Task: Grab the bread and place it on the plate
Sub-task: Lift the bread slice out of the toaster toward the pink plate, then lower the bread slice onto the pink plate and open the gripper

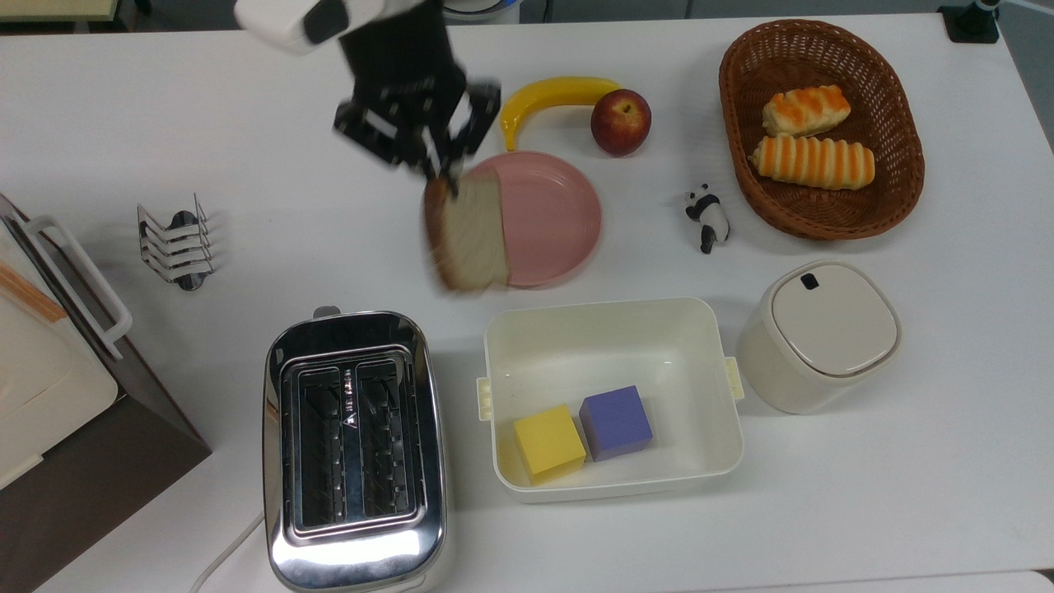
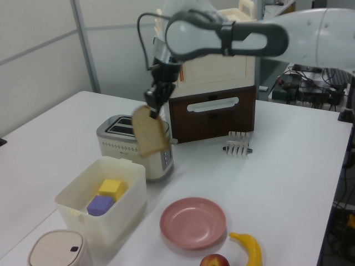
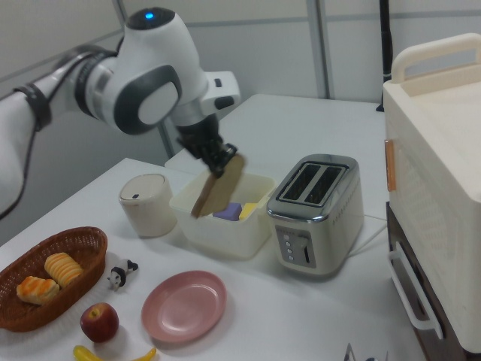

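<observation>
The bread [image 1: 468, 235] is held aloft by its crust, pinched between the closed fingers of the gripper [image 1: 438, 169]. In the top view it hangs over the nine o'clock rim of the pink plate [image 1: 547, 216], clear of the toaster [image 1: 354, 449].

The arm enters the top view from the upper left of the frame, its white wrist at the top edge and the black gripper [image 1: 440, 169] pointing down and a little toward the top view's right. In the left view the arm reaches in from the upper right, bends at a grey-and-white joint near the top centre, and the gripper [image 2: 153, 108] hangs below it. In the right view the arm comes from the left edge, and the gripper [image 3: 224, 162] slants toward the frame's centre. Its fingers are pinched on the bread [image 1: 469, 235].
</observation>
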`<state>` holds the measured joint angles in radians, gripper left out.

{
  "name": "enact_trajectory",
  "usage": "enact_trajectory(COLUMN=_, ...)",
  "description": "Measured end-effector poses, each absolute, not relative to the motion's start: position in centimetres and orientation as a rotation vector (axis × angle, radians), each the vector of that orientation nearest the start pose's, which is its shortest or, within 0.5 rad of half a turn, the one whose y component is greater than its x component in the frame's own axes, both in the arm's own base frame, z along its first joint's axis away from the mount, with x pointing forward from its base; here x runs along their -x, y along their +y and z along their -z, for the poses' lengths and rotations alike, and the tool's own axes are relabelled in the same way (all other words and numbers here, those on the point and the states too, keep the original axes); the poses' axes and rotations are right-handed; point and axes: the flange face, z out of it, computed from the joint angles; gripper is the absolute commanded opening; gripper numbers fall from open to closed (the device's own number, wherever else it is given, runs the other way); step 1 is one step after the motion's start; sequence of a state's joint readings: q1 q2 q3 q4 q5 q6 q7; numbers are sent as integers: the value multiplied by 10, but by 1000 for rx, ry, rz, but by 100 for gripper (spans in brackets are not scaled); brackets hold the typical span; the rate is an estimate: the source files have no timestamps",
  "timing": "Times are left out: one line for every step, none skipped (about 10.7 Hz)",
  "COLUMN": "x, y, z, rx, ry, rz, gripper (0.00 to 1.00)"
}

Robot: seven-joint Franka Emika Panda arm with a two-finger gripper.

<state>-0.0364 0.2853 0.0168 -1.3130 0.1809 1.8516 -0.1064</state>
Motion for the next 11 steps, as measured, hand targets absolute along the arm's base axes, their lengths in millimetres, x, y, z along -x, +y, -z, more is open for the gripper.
enact_trajectory(x=-649, y=2, z=-606, rx=2951, ry=-187, rz=248, gripper=0)
enact_trajectory(x=-638, y=4, z=-603, rx=2945, ry=-273, rz=137, gripper=0)
enact_trajectory(x=-633, y=5, z=-594, rx=2935, ry=-332, rz=60, gripper=0)
enact_trajectory(x=-631, y=7, z=-582, rx=2924, ry=-378, rz=-5, gripper=1)
enact_trajectory(x=-629, y=9, z=-569, rx=2910, ry=-429, rz=-55, gripper=1)
enact_trajectory(x=-627, y=15, z=-552, rx=2886, ry=-501, rz=-115, gripper=1)
enact_trajectory(x=-625, y=24, z=-536, rx=2855, ry=-579, rz=-190, gripper=1)
enact_trajectory(x=-622, y=33, z=-518, rx=2816, ry=-655, rz=-274, gripper=3)
enact_trajectory(x=-623, y=44, z=-502, rx=2789, ry=-703, rz=-328, gripper=5)
enact_trajectory(x=-625, y=56, z=-486, rx=2771, ry=-733, rz=-368, gripper=27)
enact_trajectory(x=-628, y=65, z=-472, rx=2759, ry=-748, rz=-403, gripper=74)
